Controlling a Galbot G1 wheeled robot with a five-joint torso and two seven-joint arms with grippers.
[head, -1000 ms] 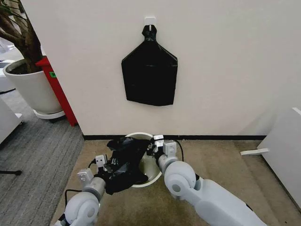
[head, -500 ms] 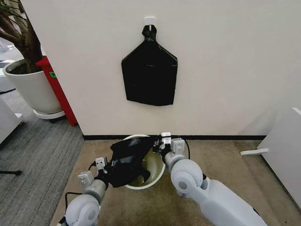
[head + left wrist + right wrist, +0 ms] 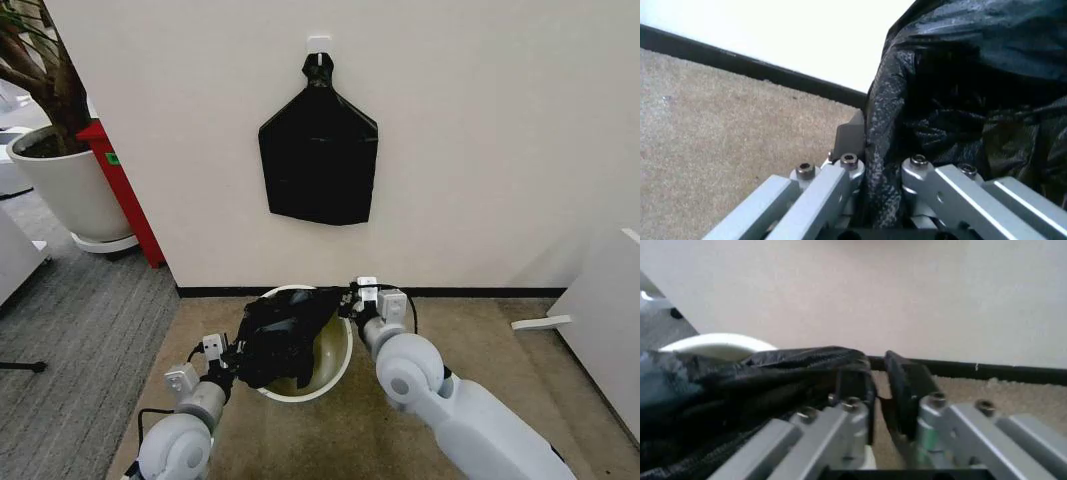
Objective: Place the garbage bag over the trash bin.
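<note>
A: What can't you make out?

B: The garbage bag (image 3: 285, 335) covers the near-left rim and much of the inside of the trash bin (image 3: 335, 368), and it buries the fingertips of the left hand (image 3: 240, 355).

A: And the plant?

B: Cut off at the picture's left edge.

A plain white wall (image 3: 480, 150) meets tan carpet (image 3: 470, 330) along a black baseboard (image 3: 470, 292). A black bag bundle (image 3: 318, 155) hangs from a hook (image 3: 319, 44). At left — grey carpet (image 3: 70, 320), a white plant pot (image 3: 62, 190), a red panel (image 3: 125, 195).
</note>
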